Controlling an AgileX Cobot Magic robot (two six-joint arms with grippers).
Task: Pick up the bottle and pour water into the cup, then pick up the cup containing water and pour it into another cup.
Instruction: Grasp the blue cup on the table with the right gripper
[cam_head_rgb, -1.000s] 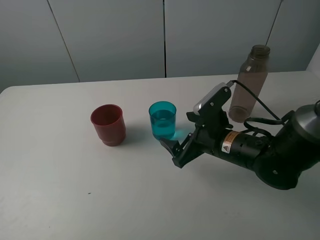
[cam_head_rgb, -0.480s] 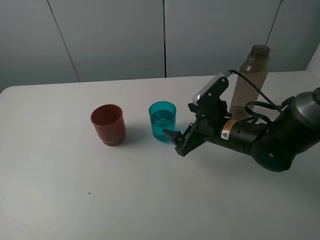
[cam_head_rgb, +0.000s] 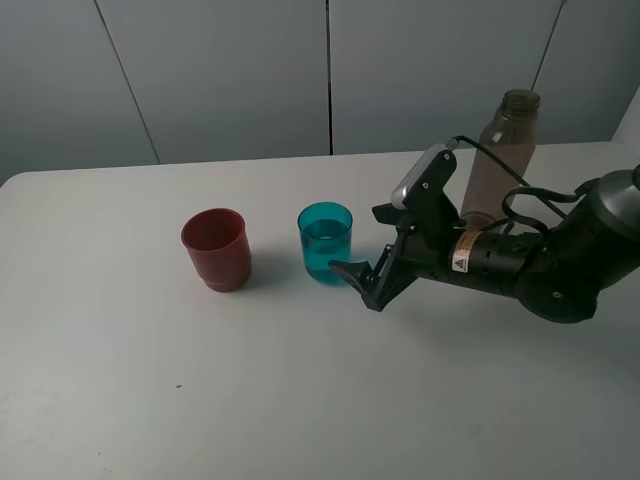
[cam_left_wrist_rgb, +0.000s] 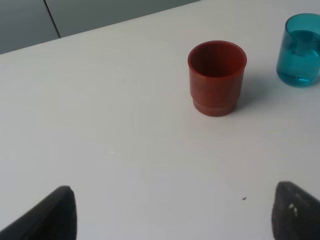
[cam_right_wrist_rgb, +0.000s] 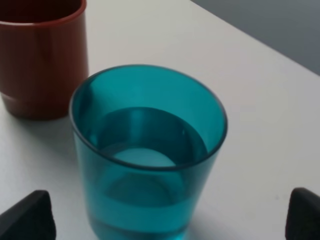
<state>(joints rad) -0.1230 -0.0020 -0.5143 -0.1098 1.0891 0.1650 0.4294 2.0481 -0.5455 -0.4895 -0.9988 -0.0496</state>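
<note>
Right gripper (cam_head_rgb: 358, 284): fingers spread wide, holding nothing, low just beside the cup (cam_head_rgb: 325, 243). Cup: upright mid-table (cam_head_rgb: 150, 400), holding water, red cup (cam_head_rgb: 214, 248) near it. Bottle (cam_head_rgb: 500, 160): upright near the far right corner. Left gripper (cam_left_wrist_rgb: 172, 215): fingers wide.

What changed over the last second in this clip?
The open right hand moved in toward the teal cup and now lines up beside it, gripping nothing. The teal cup, red cup and bottle stayed put.
</note>
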